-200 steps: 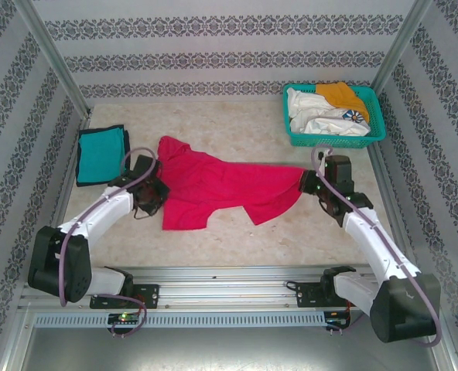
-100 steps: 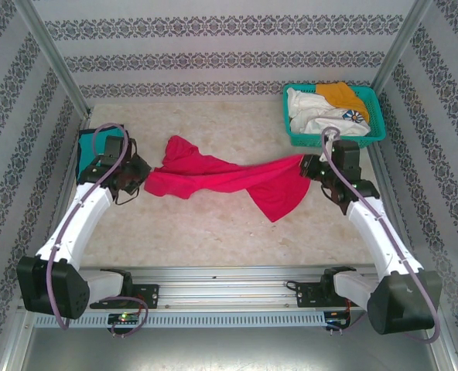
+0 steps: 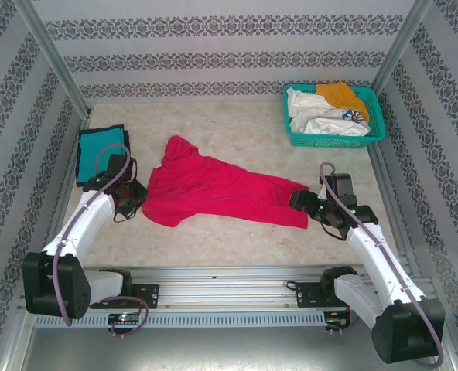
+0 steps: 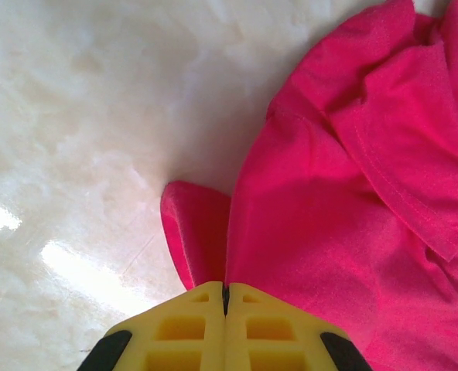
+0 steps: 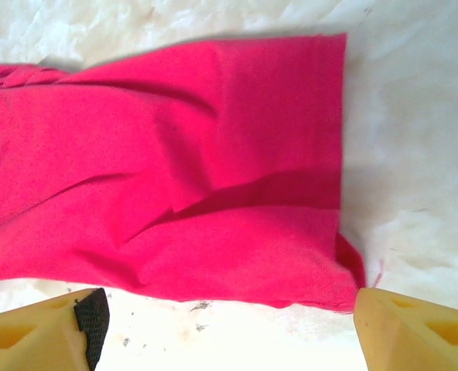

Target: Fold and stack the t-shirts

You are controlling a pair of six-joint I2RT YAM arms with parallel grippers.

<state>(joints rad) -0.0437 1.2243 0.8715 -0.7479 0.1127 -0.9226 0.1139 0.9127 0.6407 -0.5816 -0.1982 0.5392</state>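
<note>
Top view, far L: teal t-shirt (image 3: 100, 154) w/ dark edging lies folded at upper left of the table (image 3: 237, 127).

L arm: shoulder block at lower left, white link slants up and to the right, wrist bent so the left gripper (image 3: 134, 198) points right at the L edge of the pink-red t-shirt (image 3: 213, 189). Wrist view: yellow fingers (image 4: 182, 332) pressed together at bottom centre, jaws clenched on a pinch of pink-red cloth (image 4: 329, 232). A small flap curls out just L of the pinch; the rest fans up toward the upper right, w/ a stitched hem at right. Pale marbled tabletop on the L half.

Centre: pink-red tee spread across mid-table, wrinkled, mostly flat, one lobe poking toward the upper left.

R arm: shoulder at lower right, link slants up and to the left, right gripper (image 3: 300, 202) points left at the tee's R end. Wrist view: fingers (image 5: 35, 340) sit wide apart in the bottom corners, jaws released, holding nothing. The tee's straight edge (image 5: 213, 178) lies just ahead, its lower R corner slightly turned over.

Upper right: teal mesh basket (image 3: 329, 140) w/ white t-shirt (image 3: 310, 116) and orange t-shirt (image 3: 339, 97) bunched inside.
</note>
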